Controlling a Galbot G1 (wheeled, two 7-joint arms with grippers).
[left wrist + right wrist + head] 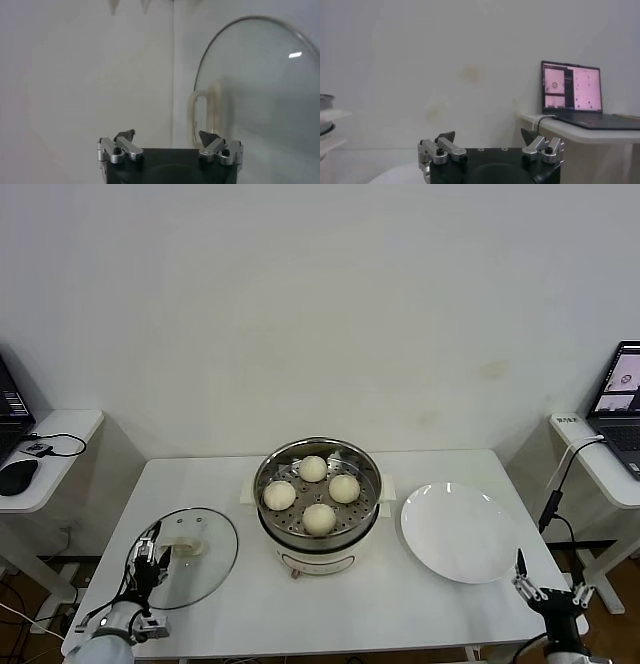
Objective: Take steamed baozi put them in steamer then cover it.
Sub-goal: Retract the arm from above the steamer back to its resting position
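Four steamed baozi [312, 492] sit in the steamer [317, 529] in the middle of the frame, spread apart so each has room on the tray. The one cover [187, 556] lies flat on the tabletop [400, 604] at lower left, so the pot is open on top. The left gripper [148, 566] is spread wide by the cover's rim, likely to grab it. The right gripper [545, 589], also spread, waits at lower right near one white plate [460, 532].

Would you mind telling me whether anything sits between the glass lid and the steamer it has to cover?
Nothing visible does. The cover lies flat on the table to the steamer's left, with only bare tabletop between them. The open left gripper is at the lid's near-left edge, and the four baozi sit below the steamer's rim.
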